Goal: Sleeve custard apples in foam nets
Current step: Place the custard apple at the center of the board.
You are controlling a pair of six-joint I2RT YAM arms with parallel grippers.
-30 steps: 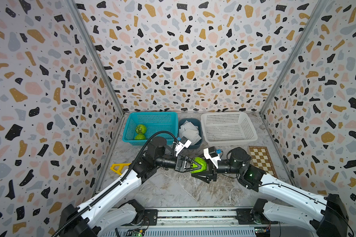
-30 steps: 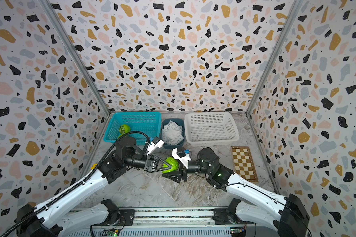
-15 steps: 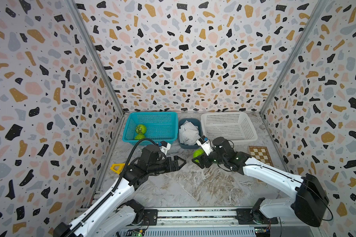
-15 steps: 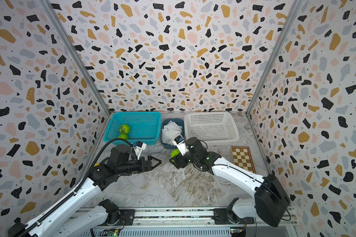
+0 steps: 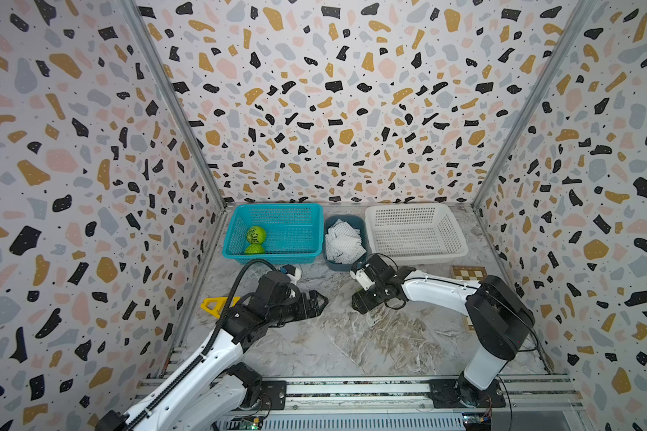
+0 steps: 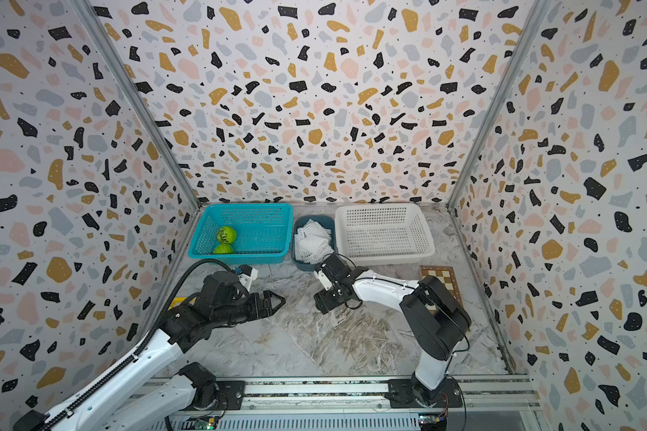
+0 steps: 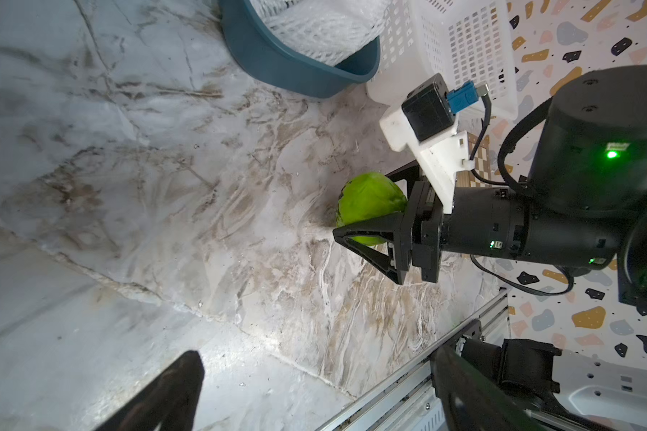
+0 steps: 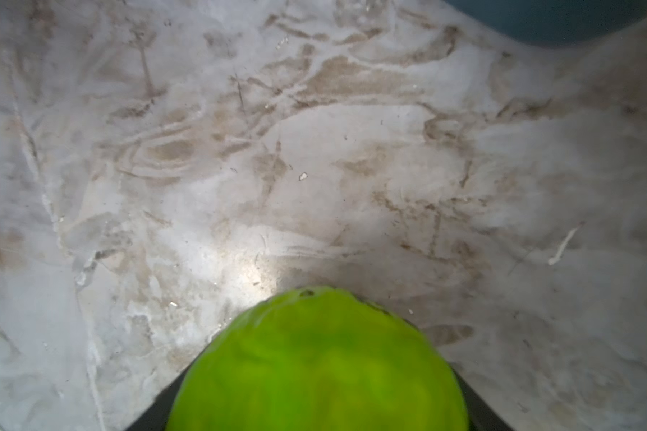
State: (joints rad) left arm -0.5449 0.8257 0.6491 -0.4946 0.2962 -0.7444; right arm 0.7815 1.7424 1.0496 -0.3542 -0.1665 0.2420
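Note:
My right gripper (image 5: pixel 361 303) points down at the marble floor in front of the blue bin, shut on a green custard apple (image 7: pixel 370 201). That fruit fills the bottom of the right wrist view (image 8: pixel 316 365) and sits at or just above the floor. In both top views the gripper hides it. Two more custard apples (image 5: pixel 256 234) (image 5: pixel 254 249) lie in the teal basket (image 5: pixel 299 224). White foam nets (image 5: pixel 342 240) are piled in the dark blue bin (image 5: pixel 363 257). My left gripper (image 5: pixel 316 302) hovers open and empty to the left of the right one.
A white perforated basket (image 5: pixel 415 214) stands at the back right. A checkerboard tile (image 5: pixel 469 272) lies by the right wall and a yellow piece (image 5: pixel 215 304) by the left wall. Metal rails (image 5: pixel 352 390) run along the front edge.
The two grippers, which met over the fruit at the centre, have separated. The left arm pulled back to the left, empty. The right arm carried the custard apple rearward and lowered it to the floor.

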